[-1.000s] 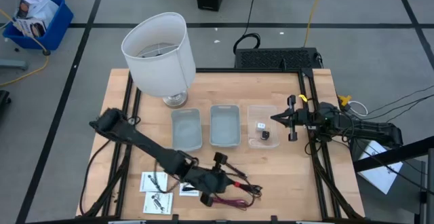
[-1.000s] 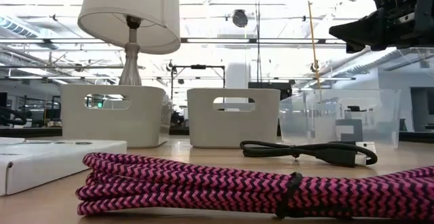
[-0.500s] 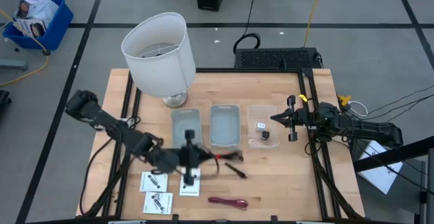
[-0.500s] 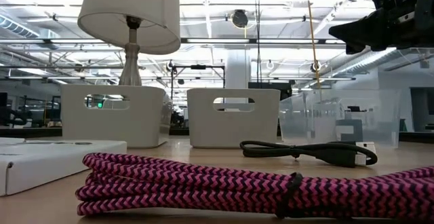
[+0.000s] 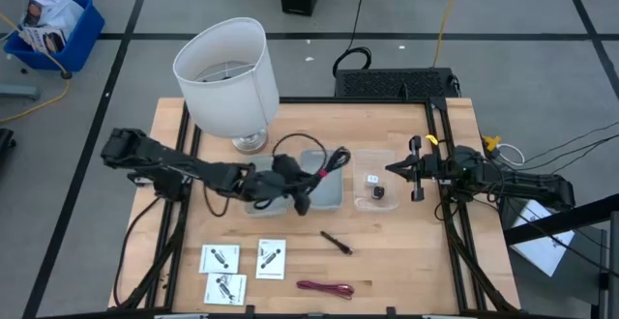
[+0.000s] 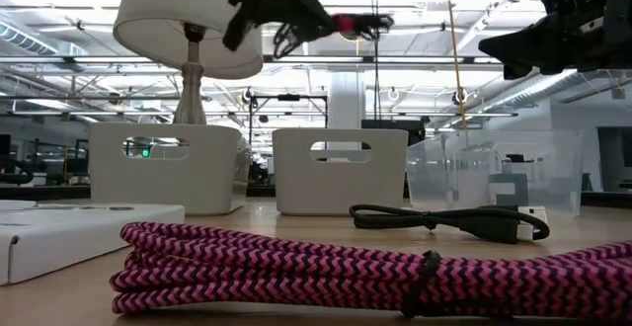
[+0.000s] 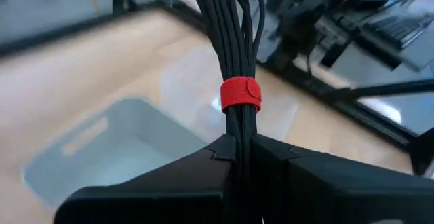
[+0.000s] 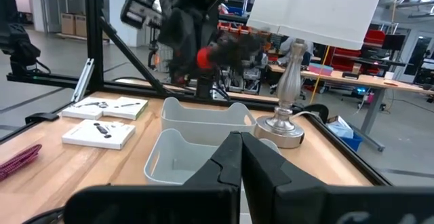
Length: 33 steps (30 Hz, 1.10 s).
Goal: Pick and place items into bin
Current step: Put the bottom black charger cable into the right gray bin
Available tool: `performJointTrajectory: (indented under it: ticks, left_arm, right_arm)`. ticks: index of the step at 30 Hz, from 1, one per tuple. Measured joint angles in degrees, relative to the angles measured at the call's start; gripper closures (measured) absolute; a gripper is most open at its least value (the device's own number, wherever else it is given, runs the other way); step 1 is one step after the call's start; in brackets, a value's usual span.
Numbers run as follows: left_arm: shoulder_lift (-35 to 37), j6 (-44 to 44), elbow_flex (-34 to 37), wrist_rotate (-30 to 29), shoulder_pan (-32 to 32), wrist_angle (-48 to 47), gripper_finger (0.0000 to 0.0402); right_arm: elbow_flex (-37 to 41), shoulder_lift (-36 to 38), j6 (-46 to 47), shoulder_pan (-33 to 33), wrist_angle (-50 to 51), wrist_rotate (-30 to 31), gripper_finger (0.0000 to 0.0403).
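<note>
My left gripper [image 5: 294,180] hovers above the two grey bins, shut on a black coiled cable [image 5: 304,149] bound by a red strap [image 7: 241,94]. The low view shows this cable [image 6: 341,23] high over the bins. Three white packets [image 5: 221,258] [image 5: 272,258] [image 5: 224,288], a magenta cable [image 5: 324,288] and a short black cable [image 5: 337,243] lie flat on the near part of the table. A tiny black cube [image 5: 379,191] and a white tag [image 5: 372,178] lie in the clear bin [image 5: 360,161]. My right gripper [image 5: 399,169] waits, shut, just right of the clear bin. My left gripper pinches the black cable's bundled strands [image 7: 239,132] between its two fingers, just behind the red strap. The bundle runs along the fingers and sticks out past their tips, the loops fanning beyond the strap. It is lifted clear, roughly level, above the grey bins.
Two grey bins [image 5: 259,203] [image 5: 323,201] and the clear bin stand in a row mid-table. A big white lampshade on a metal base [image 5: 227,68] stands at the far left. Black frame rails [image 5: 437,213] run along the table's sides. Bare wood lies right of the near items.
My left gripper has moved from above the near part of the table, carrying the black cable toward the far edge. The cable has gone from hanging over the near part of the table to hanging clear above the grey bins. The magenta and short black cables stay where they were.
</note>
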<state>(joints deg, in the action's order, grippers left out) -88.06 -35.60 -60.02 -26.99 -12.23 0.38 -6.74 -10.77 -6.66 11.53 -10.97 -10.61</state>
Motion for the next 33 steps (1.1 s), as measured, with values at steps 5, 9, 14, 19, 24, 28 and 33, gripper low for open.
performJointTrajectory:
  ticks: [5, 9, 14, 19, 24, 28, 33]
  left_arm:
    - [-7.26, -7.22, -9.84, 9.97, 2.05, -17.86, 0.0378]
    - [-12.56, -8.34, -20.25, 12.00, 3.15, -31.52, 0.0378]
    - [-15.52, -8.07, -30.10, 13.22, 4.17, -44.24, 0.0378]
    - [-15.71, -9.28, -32.47, 18.83, 5.62, -50.35, 0.0376]
    - [-16.02, -9.26, -32.47, 23.76, 8.02, -52.76, 0.0379]
    - [-16.77, -7.70, -32.47, 25.58, 9.90, -52.92, 0.0378]
    - [-18.46, -6.45, -32.51, 26.53, 11.94, -54.68, 0.0379]
  right_arm:
    - [0.00, -0.50, 0.00, 0.00, -0.01, 0.00, 0.0403]
    - [0.00, -0.91, 0.00, 0.00, -0.07, 0.00, 0.0403]
    - [0.00, -1.11, 0.13, 0.00, 0.07, 0.00, 0.0403]
    - [0.00, -1.26, 0.11, 0.00, 0.05, 0.00, 0.0403]
    - [0.00, -1.26, 0.02, 0.00, -0.30, 0.00, 0.0403]
    - [0.00, -1.26, 0.02, 0.00, -0.38, 0.00, 0.0403]
    - [0.00, -1.39, 0.02, 0.00, -0.67, 0.00, 0.0403]
